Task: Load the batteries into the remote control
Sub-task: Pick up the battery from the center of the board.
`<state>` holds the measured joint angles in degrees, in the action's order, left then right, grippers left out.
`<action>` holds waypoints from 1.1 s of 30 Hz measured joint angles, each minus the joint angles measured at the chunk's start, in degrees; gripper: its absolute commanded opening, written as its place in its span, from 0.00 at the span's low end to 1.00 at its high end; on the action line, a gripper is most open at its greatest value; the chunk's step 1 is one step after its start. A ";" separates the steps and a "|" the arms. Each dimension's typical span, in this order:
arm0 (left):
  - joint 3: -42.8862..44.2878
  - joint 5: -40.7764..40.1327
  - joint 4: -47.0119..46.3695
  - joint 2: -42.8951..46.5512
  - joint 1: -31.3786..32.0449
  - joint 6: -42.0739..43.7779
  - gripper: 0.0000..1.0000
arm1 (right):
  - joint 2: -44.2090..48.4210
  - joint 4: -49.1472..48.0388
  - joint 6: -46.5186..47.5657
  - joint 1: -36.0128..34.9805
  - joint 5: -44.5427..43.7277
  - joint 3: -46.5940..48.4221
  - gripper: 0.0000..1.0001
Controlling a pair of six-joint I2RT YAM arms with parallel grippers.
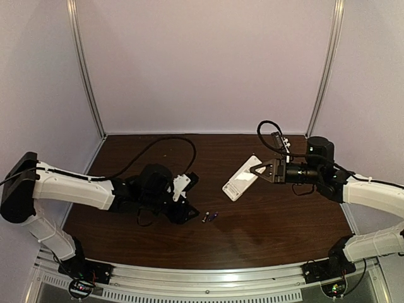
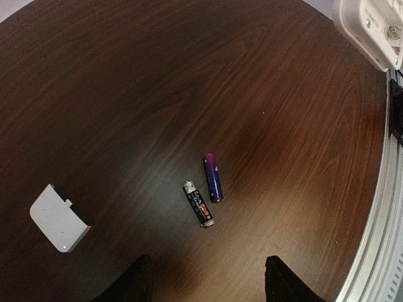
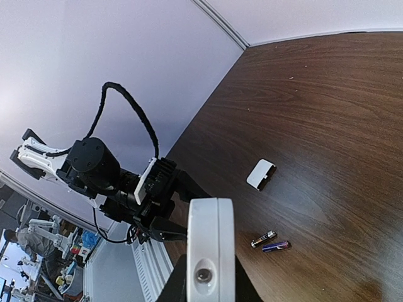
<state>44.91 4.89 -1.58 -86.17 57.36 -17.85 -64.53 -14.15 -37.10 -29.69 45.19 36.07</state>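
Batteries (image 2: 213,178), one purple and one black, lie side by side and almost touching on the brown table (image 2: 126,94). They are in the low middle of the left wrist picture. The left pincer (image 2: 208,286) hangs just by them, its fingers wide apart with nothing in them. A little white cover (image 2: 58,218) lies flat at the lower left. Farther back, right of the middle in the top picture, the right pincer (image 1: 257,169) is closed on one end of the white remote control (image 1: 240,180).
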 measured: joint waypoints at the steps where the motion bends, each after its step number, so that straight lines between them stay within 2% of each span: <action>1: 0.85 0.83 1.14 -1.29 -0.13 -0.24 0.60 | 0.59 1.18 0.74 0.22 -0.04 -0.04 0.00; 10: 13.14 3.93 10.34 -12.37 -0.15 -1.38 0.55 | 3.34 8.70 3.48 2.36 -0.44 -1.25 0.00; 18: 19.82 1.73 15.50 -17.79 -0.15 -1.79 0.38 | 3.48 12.09 4.33 3.41 -0.92 -1.33 0.00; 33: 24.68 1.01 19.56 -24.28 -0.15 -1.11 0.29 | 3.48 13.53 4.81 4.48 -1.31 -1.84 0.00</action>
<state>69.58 5.89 17.98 -110.45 57.21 -18.96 -61.06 -0.62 -32.29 -25.21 43.88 34.24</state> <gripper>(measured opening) 0.300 0.151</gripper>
